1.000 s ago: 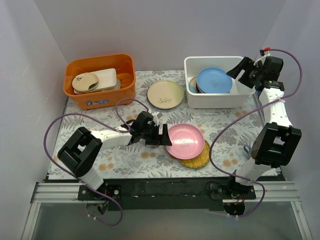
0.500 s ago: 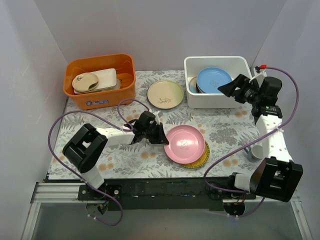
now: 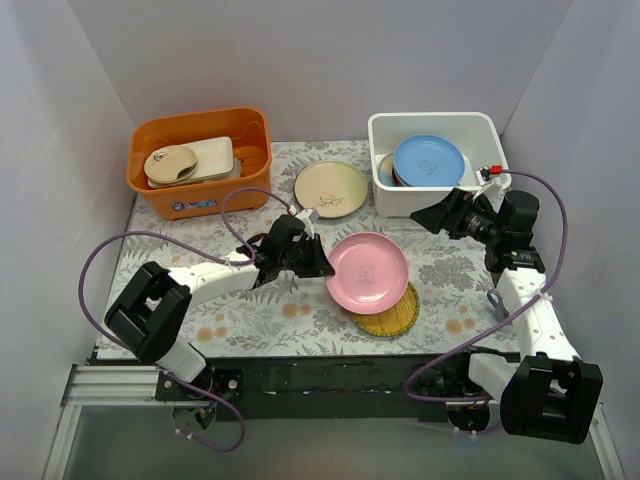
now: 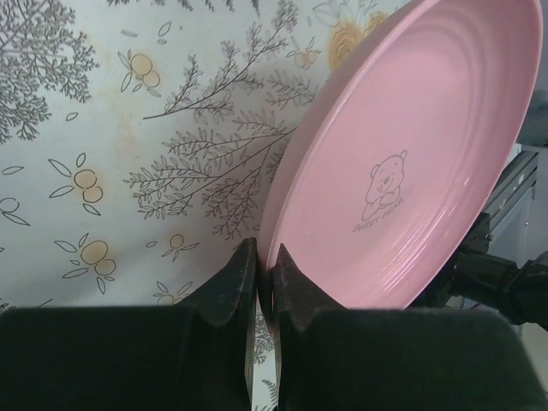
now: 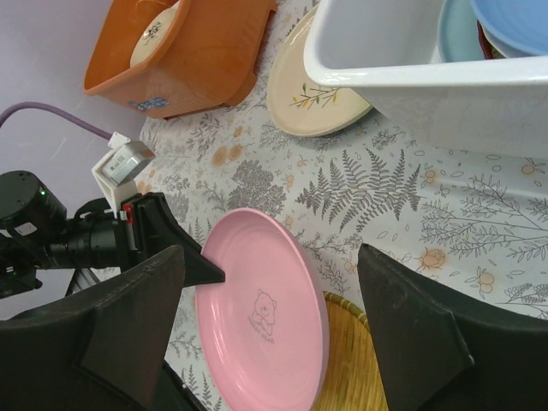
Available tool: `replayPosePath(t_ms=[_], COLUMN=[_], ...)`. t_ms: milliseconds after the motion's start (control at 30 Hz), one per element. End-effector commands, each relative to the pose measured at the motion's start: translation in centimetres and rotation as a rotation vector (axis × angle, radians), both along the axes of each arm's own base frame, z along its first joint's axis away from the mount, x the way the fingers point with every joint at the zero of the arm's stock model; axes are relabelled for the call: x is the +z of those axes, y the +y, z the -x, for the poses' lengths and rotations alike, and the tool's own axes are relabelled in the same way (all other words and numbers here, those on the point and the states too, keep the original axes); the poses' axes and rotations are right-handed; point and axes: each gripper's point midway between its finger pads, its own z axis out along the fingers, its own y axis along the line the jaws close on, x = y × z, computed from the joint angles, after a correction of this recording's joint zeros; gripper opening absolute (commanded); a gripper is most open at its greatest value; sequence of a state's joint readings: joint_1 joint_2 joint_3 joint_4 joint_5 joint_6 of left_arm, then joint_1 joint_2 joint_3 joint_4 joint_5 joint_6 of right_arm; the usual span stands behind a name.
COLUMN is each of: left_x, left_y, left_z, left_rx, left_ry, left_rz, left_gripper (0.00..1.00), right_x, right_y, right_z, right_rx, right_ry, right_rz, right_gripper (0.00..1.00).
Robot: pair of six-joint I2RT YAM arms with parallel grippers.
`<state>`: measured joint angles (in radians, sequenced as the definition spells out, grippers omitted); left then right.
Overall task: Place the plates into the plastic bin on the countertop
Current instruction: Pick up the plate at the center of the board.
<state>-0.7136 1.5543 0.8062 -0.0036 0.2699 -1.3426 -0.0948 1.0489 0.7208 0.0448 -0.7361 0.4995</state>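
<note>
As I look down from the overhead camera, the left gripper (image 3: 320, 264) is clamped on the left rim of the pink plate (image 3: 368, 272). Its wrist camera shows both fingertips (image 4: 244, 270) pinched tight on that rim, with a small bear printed on the plate's face. The pink plate is tilted, its gripped edge raised off the countertop (image 3: 250, 310). It overlaps the yellow textured plate (image 3: 397, 320), which lies flat near the front edge. I cannot tell whether the two plates touch.

The right gripper (image 3: 428, 216) hangs just in front of the white plastic bin (image 3: 395, 200), pointing left. Its fingers are spread wide and hold nothing.

The bin stands at the back right of the countertop. A blue plate (image 3: 428, 160) lies on top of other plates inside it. A cream plate with a leaf sprig (image 3: 331, 188) lies flat on the countertop just left of the bin. An orange tub (image 3: 190, 195) with cream dishes stands at the back left.
</note>
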Motion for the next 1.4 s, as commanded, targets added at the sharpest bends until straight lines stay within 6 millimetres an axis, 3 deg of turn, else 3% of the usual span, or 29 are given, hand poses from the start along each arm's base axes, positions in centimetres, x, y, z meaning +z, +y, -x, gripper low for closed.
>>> replayPosePath(t_ms=[0, 833, 1067, 1233, 1367], left_x=[6.6, 10.4, 10.5, 10.2, 10.4], left_y=[-0.9, -2.3, -2.7, -3.0, -2.9], left_z=[-2.1, -3.6, -3.6, -3.7, -3.6], left_rx=[0.04, 0.07, 0.061, 0.052, 0.054], left_ry=[-0.15, -0.185, -0.175, -0.167, -0.17], left_rz=[0.101, 0.193, 0.208, 0.207, 0.21], left_gripper=[0.0, 0.0, 0.0, 0.0, 0.0], right_x=[2.5, -1.2, -1.5, -1.5, -1.6], right_y=[0.8, 3.3, 3.9, 4.0, 4.2], right_z=[0.1, -0.4, -0.2, -0.1, 0.0], right_rx=[0.066, 0.214, 0.258, 0.27, 0.285], right_ry=[-0.094, 0.003, 0.011, 0.012, 0.016], right_rz=[0.017, 0.02, 0.006, 0.001, -0.008], right_gripper=[0.89, 0.86, 0.83, 0.79, 0.69])
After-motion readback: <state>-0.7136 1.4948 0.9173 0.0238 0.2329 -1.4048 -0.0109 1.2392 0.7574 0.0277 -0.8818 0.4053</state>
